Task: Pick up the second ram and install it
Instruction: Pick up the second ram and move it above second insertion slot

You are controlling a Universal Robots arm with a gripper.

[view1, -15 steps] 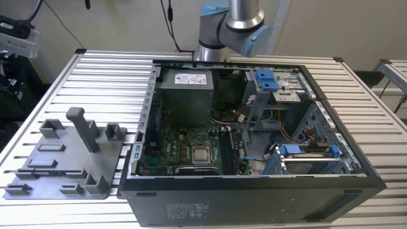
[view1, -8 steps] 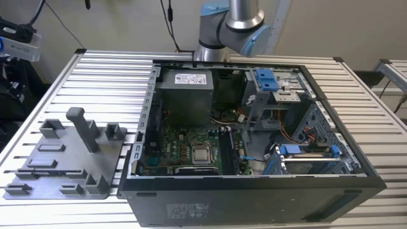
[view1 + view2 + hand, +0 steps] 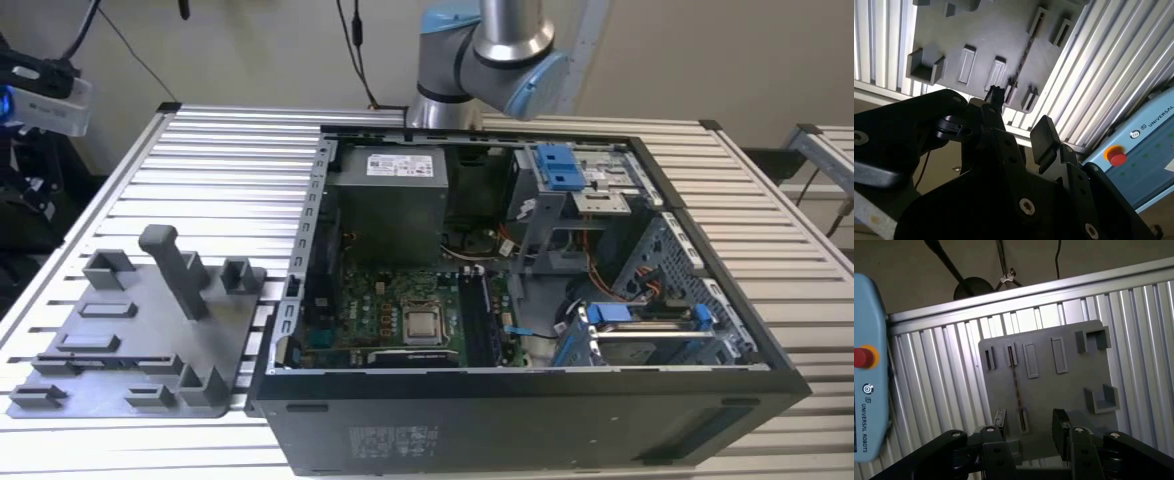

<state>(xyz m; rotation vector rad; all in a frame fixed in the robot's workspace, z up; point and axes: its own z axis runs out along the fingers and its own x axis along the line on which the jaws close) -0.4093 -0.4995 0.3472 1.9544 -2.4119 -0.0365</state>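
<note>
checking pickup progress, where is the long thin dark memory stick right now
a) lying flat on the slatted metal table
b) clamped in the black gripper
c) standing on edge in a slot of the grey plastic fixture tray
c: in the first wrist view the long thin dark memory stick stands on edge in a slot of the grey plastic fixture tray, while the black gripper is open and holds nothing.

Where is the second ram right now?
The second ram stands on edge in the grey fixture tray, on the table at the exterior view's left of the computer case, below the open end effector.
</note>
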